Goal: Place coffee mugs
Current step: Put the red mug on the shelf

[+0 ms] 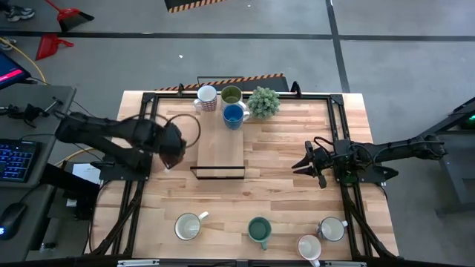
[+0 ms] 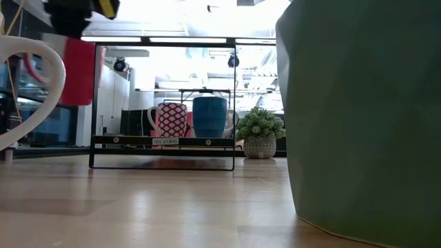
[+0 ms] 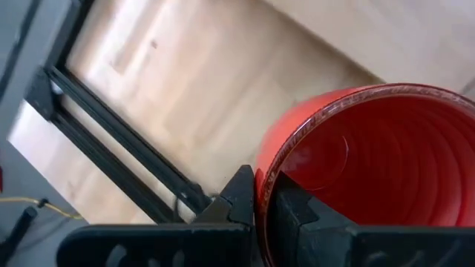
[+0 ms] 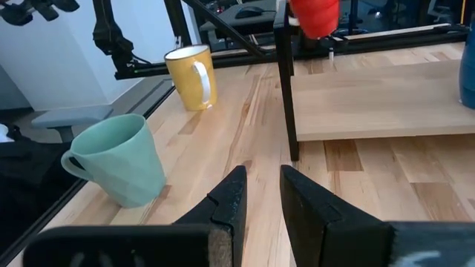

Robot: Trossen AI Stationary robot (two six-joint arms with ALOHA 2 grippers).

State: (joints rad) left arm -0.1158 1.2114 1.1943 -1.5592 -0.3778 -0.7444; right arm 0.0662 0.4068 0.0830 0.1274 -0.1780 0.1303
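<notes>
At the left, left gripper [image 1: 172, 152] pinched tight on the rim of the red mug [image 3: 371, 170], 1 finger inside the rim and 1 outside. Held clear of the table [image 1: 282, 200], just beside the left edge of the raised wooden shelf [image 1: 220, 148]. In the low view, hanging high at the left, above the level of the shelf top. On the far end of the shelf, 3 mugs close together: patterned white mug [image 1: 206, 97], olive green mug [image 1: 231, 95], and blue mug [image 1: 234, 116] just in front of the olive green one. Beside them to the right, small potted plant [image 1: 263, 101], off the shelf. Along the near edge of the table, 4 more mugs standing upright: yellow mug [image 1: 188, 227], teal mug [image 1: 259, 231], then 2 white mugs [image 1: 309, 247] near each other, well apart from the shelf. At the right, right gripper [image 1: 308, 165] low over bare table to the right of the shelf, pointed toward it, fingers [image 4: 230, 200] parted by a narrow gap, gripping nothing.
</notes>
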